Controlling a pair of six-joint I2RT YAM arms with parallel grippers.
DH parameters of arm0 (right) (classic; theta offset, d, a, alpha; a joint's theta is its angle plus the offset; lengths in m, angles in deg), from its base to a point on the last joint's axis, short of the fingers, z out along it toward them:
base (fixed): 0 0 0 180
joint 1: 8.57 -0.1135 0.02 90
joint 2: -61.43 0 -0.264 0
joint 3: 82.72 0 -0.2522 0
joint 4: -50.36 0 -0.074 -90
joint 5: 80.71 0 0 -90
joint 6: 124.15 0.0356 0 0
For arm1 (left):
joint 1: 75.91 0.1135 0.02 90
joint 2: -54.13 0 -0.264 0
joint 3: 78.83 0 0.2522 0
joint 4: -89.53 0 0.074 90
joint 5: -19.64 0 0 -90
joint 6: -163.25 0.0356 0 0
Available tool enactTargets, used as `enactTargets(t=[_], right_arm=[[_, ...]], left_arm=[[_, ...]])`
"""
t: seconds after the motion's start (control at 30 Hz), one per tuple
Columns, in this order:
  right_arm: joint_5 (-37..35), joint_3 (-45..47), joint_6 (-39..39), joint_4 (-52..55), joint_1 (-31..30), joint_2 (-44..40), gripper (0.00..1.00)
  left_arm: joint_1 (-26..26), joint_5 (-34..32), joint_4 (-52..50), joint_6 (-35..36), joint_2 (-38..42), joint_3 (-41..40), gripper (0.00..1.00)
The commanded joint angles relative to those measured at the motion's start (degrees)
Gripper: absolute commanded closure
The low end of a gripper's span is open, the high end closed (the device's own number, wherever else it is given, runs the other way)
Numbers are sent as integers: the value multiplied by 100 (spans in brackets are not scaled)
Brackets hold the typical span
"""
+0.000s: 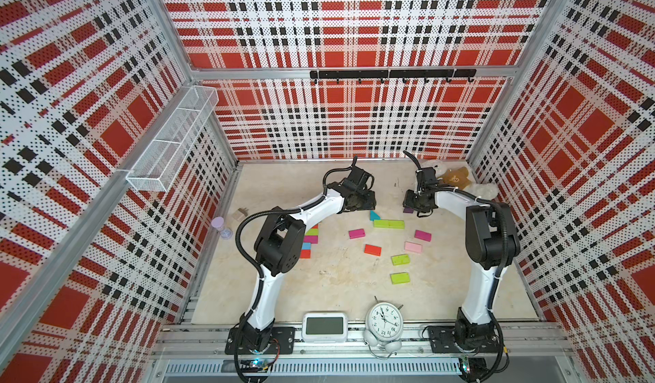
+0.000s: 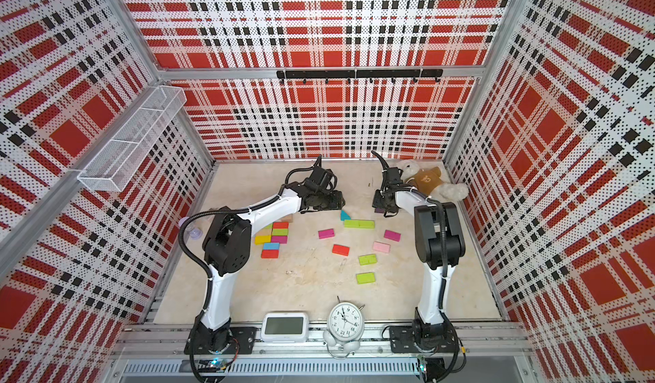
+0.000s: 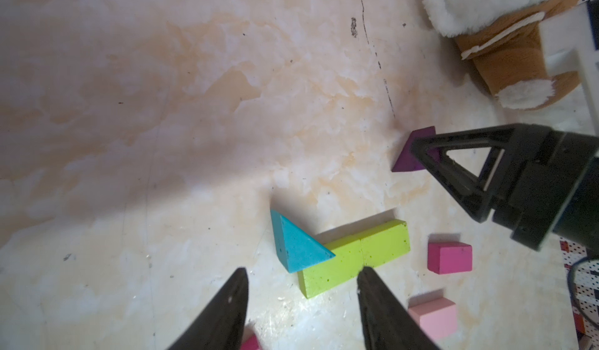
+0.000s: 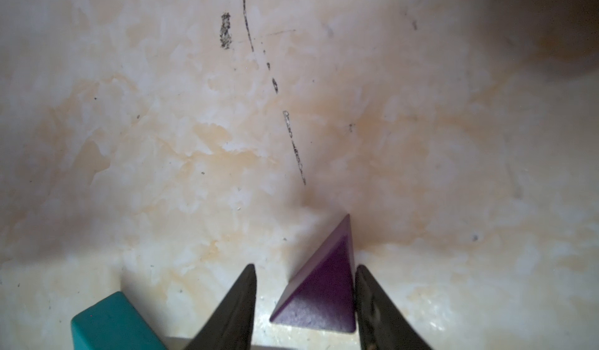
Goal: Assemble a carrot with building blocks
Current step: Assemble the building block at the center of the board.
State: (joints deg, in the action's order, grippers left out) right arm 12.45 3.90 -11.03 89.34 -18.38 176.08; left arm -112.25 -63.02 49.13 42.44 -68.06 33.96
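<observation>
surface: pale marbled top, scuffed. plush bear lies in the far corner on the right arm's side, not part of the job.

right hand: low at the far side, straddling the purple wedge. one finger touches the wedge's straight edge and a gap shows on the sloped side. not yet clenched, nothing lifted.

left hand: released and empty, hanging over the teal wedge. the wedge's tip meets two lime bricks laid end to end; against or on top, cannot tell.

building blocks: all down on the surface. loose pieces spread across the middle, and a tight cluster sits half hidden beside the left arm's elbow. no carrot shape readable yet.

handling, my guess: painted wood, light, stiff, smooth, nothing fragile. the wedge's slope will likely squirt it out of a pinch. press low and square, one finger on the straight side, the other where the triangle is widest. bricks: take them across the short width.

count, in a top view:
- lime bricks: at least five
- magenta bricks: three
- red-orange bricks: three
- pink brick: one
- yellow brick: one
- blue brick: one
- wedges: two

more may hide under the arm.
</observation>
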Motion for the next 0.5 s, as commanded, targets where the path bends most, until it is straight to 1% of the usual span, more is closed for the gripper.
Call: enactTargets(t=[0.0,0.13,0.27,0.47], right_arm=[[-50,-74,-3,-34,-81,84,52],[-87,-63,17,-43,-124,58,54],[-138,-71,15,-34,-162,86,54],[-219,-254,-22,120,-164,243,56]], left_arm=[[39,80,215,-63,257,-90,42],[53,114,267,-83,286,-175,42],[73,161,319,-107,320,-252,42],[74,172,348,-123,357,-331,42]])
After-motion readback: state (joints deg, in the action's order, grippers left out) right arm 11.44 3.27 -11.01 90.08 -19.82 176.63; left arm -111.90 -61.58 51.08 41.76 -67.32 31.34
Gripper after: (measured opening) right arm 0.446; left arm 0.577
